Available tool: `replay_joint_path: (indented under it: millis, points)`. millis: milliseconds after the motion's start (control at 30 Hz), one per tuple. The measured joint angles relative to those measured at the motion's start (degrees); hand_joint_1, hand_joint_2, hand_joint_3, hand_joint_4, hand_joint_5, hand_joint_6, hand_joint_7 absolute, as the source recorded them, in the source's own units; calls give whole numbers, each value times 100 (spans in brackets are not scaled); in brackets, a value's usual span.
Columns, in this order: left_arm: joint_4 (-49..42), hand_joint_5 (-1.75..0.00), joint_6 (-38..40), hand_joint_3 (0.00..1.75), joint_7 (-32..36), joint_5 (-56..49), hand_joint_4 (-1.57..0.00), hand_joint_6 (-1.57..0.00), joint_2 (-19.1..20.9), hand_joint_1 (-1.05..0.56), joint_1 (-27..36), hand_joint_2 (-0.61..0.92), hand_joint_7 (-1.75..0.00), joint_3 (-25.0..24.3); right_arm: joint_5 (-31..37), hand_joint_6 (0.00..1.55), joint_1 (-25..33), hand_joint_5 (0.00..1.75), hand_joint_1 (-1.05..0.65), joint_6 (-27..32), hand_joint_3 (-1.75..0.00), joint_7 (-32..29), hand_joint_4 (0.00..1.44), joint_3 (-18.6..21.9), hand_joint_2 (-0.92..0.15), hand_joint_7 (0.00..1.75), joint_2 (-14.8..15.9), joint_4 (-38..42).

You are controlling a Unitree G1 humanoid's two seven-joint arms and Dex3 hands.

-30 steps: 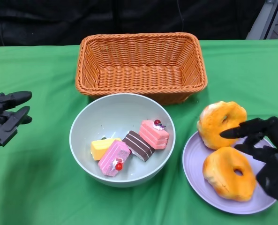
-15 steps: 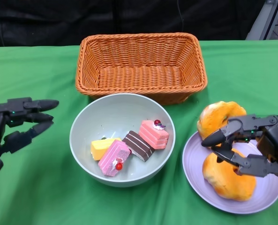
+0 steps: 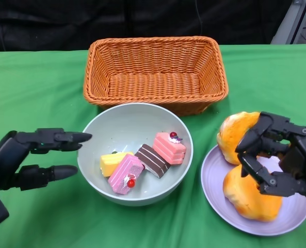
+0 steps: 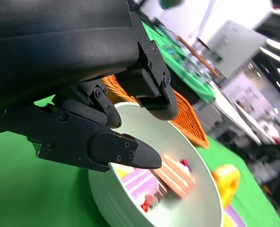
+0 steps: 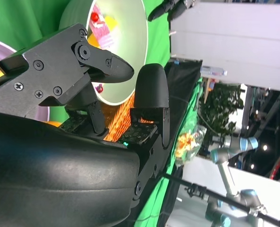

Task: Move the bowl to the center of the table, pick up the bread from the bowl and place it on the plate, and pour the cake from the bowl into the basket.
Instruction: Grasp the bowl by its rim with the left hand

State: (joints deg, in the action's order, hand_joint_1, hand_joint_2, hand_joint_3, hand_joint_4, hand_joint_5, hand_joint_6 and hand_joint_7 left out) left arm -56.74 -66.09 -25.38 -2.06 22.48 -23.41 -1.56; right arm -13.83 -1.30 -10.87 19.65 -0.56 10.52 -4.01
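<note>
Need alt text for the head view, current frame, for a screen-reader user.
A pale green bowl holding four small cake pieces sits mid-table on green cloth, the open left hand at its left rim. Behind it is an empty orange wicker basket; at right, the closed right hand hovers over two breads on a lilac plate.

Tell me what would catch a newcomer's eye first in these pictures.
The pale green bowl at the table's centre, with bright cake slices in pink, yellow and brown, draws the eye first. Behind it stands an orange wicker basket, and to its right a lilac plate carries two golden bread rings. The black left hand reaches toward the bowl's rim, while the right hand hovers above the bread.
</note>
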Motion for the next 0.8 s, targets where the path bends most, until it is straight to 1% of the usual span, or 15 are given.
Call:
replay_joint_path:
  millis: [67,200,333,500,633,700,733,800]
  points:
    - [39,-1,-94,14,15,-145,-71,-63,78,-58,0,92,0,65,-36,60,0,166,-15,108,-92,9,66,11,-59,139,-32,0]
    - [82,0,-582,13,98,-739,-61,-56,342,-59,-2,92,0,237,-54,59,0,165,-12,214,-94,13,65,29,-57,138,-104,-1]
    - [98,-1,-1090,10,533,-1580,-62,-57,533,-58,-44,92,-1,277,-1,59,0,165,-13,259,-96,11,66,24,-56,139,-134,0]
    - [191,-4,-1326,9,1570,-3008,-68,-63,683,-57,-159,92,-3,288,38,60,0,165,-13,277,-97,11,67,18,-56,139,-198,0]
    - [360,-6,-1305,7,2707,-4132,-77,-70,799,-52,-306,92,-4,462,46,59,0,165,-14,291,-98,5,66,18,-55,139,-264,0]
    - [462,-6,-1190,6,3376,-4705,-79,-72,874,-51,-387,92,-5,657,59,59,0,165,-13,289,-98,1,66,18,-55,139,-285,0]
    - [520,-7,-1101,7,3737,-4969,-82,-75,908,-47,-421,92,-5,767,65,60,0,164,-13,287,-98,0,67,18,-55,139,-297,0]
    - [627,-8,-873,8,4488,-5510,-85,-78,979,-45,-509,92,-6,1076,71,59,0,164,-13,286,-99,-3,66,18,-55,138,-314,0]
